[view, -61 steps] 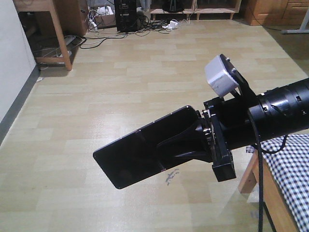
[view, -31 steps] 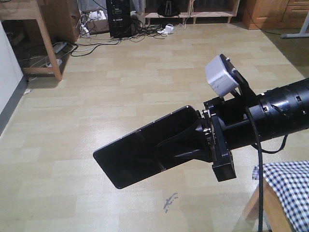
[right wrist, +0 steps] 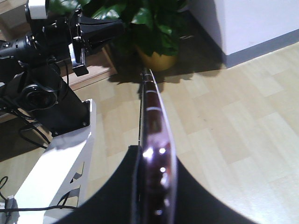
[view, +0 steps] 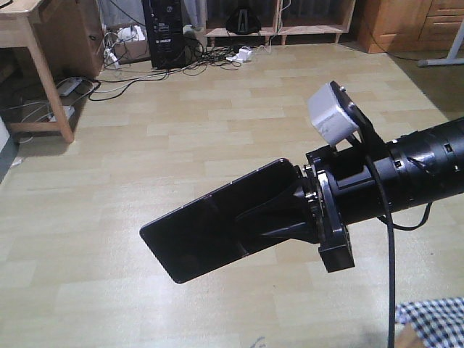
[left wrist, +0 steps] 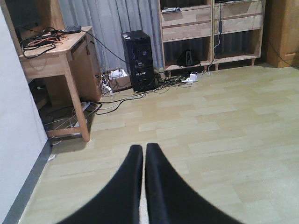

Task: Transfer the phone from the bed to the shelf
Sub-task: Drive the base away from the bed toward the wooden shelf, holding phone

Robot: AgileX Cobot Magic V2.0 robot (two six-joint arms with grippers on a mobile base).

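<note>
The phone [view: 210,228], a glossy black slab, hangs tilted above the floor, with my right gripper [view: 250,217] shut on one end. The right wrist view shows the phone [right wrist: 152,107] edge-on, clamped between the two black fingers of that gripper [right wrist: 154,151]. My left gripper [left wrist: 144,148] is shut with nothing in it and points across the floor toward the shelf [left wrist: 205,30], a light-wood unit against the far wall. A checked corner of the bed [view: 435,322] shows at the lower right. The left gripper [right wrist: 105,28] also appears at the upper left of the right wrist view.
A wooden desk [left wrist: 51,51] stands at the left by a white wall [left wrist: 18,140]. A black computer tower [left wrist: 139,60] and loose cables [left wrist: 117,98] lie between desk and shelf. A potted plant [right wrist: 154,28] stands behind the arms. A wooden cabinet [view: 406,22] stands at the far right.
The room has slid through the front view: the bed has dropped almost out at the lower right, and the desk and tower have shifted left and nearer. The right arm and phone keep their pose.
</note>
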